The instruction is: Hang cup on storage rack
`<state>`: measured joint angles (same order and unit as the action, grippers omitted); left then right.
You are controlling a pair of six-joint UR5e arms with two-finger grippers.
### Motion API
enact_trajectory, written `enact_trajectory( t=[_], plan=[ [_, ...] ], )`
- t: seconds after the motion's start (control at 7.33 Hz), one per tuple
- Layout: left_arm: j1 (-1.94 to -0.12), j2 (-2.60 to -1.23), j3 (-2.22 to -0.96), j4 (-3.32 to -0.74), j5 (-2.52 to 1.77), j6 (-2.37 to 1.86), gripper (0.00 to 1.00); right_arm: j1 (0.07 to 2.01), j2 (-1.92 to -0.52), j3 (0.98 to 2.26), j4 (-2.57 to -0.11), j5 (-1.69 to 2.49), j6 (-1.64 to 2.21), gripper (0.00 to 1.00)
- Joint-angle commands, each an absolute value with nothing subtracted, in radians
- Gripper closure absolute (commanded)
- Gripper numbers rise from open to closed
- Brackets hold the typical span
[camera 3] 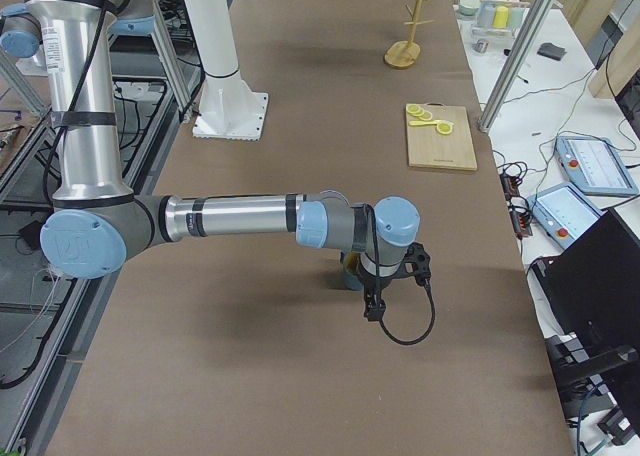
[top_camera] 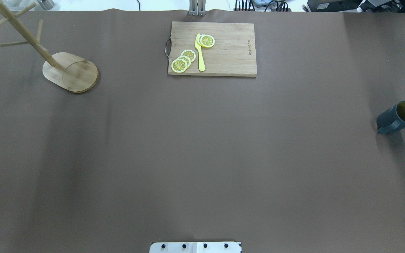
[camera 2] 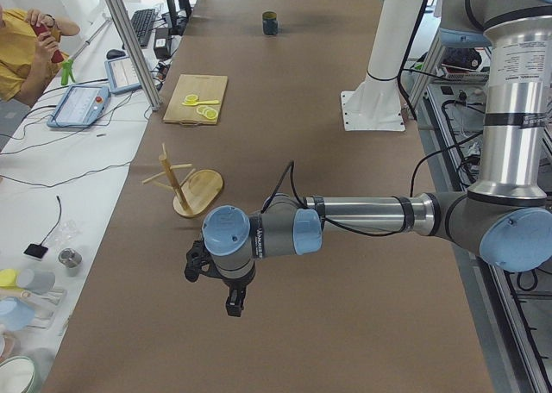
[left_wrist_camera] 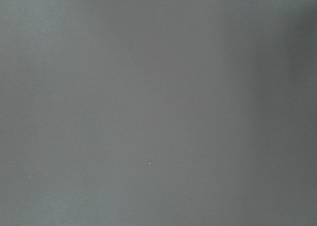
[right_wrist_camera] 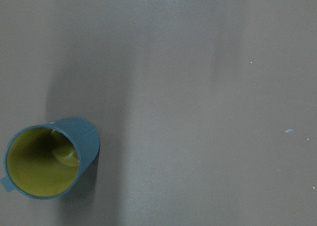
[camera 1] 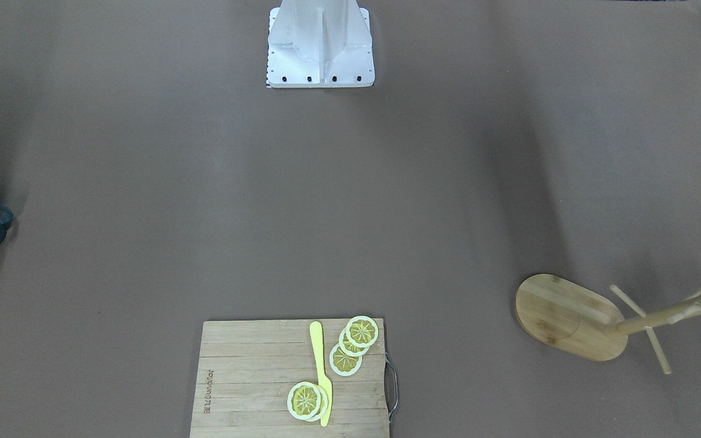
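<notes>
The cup (top_camera: 399, 117) stands upright on the table (top_camera: 202, 158) at 3 o'clock in the overhead view, well apart from the rack (top_camera: 70, 72) at 10 o'clock. The right wrist view looks down into its yellow inside at 8 o'clock. The right side view alone shows the right gripper (camera 3: 372, 306) hanging close by the cup. I cannot tell how its jaws stand, nor those of the left gripper (camera 2: 233, 302), which hangs over bare table near the rack. Only the front view shows the cup's white lettering.
</notes>
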<state>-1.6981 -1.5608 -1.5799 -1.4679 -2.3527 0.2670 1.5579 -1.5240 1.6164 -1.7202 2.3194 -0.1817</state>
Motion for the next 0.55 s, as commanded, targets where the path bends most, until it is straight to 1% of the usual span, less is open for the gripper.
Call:
enact_trajectory(
  t=[0.0,0.41],
  plan=[
    [-1.698,-1.557,-1.585,-1.488,-2.353,0.268,0.02,1.559,-1.537,1.637,-1.720,2.316,-0.186,0.00],
    [-1.698,-1.545,-1.586,-1.525,-2.353,0.268,0.02,1.559,-1.536,1.644,-1.720,2.318,-0.184,0.00]
  ],
)
